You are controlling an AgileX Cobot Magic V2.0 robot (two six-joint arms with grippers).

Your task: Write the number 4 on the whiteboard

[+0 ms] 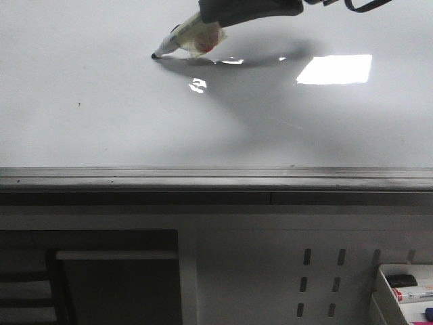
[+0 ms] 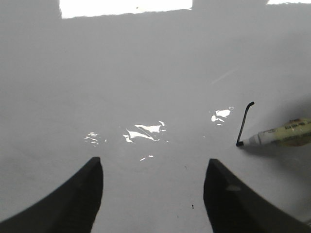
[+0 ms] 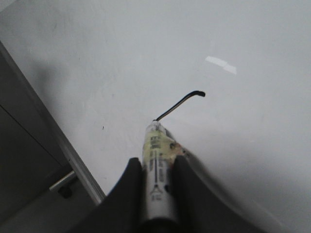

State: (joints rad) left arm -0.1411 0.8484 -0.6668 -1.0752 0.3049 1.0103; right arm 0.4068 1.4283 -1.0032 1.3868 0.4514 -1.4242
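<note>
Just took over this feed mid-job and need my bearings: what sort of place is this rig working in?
Likely a lab or office workstation. A large glossy white whiteboard with a grey metal edge rail lies before the robot, and a white tray of spare markers sits beside a grey slotted panel below.

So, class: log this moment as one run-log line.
right claw: shut on marker | marker tip: on whiteboard | number 4: first hooked stroke only | left claw: open, holding nothing
</note>
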